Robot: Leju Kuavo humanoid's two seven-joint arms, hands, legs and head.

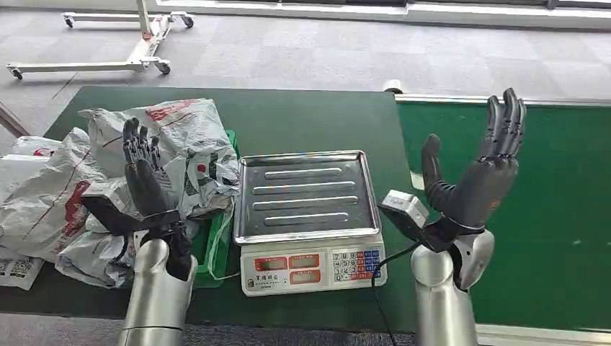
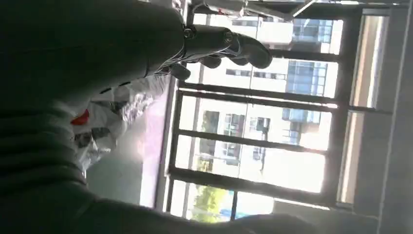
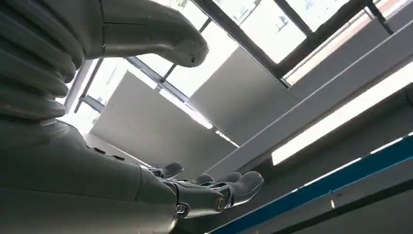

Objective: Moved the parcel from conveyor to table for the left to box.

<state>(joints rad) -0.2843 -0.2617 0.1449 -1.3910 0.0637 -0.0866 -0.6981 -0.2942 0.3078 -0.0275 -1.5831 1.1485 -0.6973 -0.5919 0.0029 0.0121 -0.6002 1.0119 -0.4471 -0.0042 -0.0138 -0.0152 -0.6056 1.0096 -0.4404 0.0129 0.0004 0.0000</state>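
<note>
**Both hands raised and empty over the weighing station**

The robot stands at a dark green table with both silver arms lifted. Its left hand is held upright, fingers straight and a little apart, gripping nothing; behind it lies a heap of grey-white plastic parcels with red markings, piled on the left part of the table and spilling over a green crate whose edge peeks out beneath them. The right hand is also up, palm turned inward, thumb spread away from the fingers, nothing in it. It hovers above the green conveyor belt on the right. Between the two arms sits an electronic scale with a bare steel pan and a keypad front. From the right wrist camera the fingers look loosely extended against ceiling and windows.
</note>
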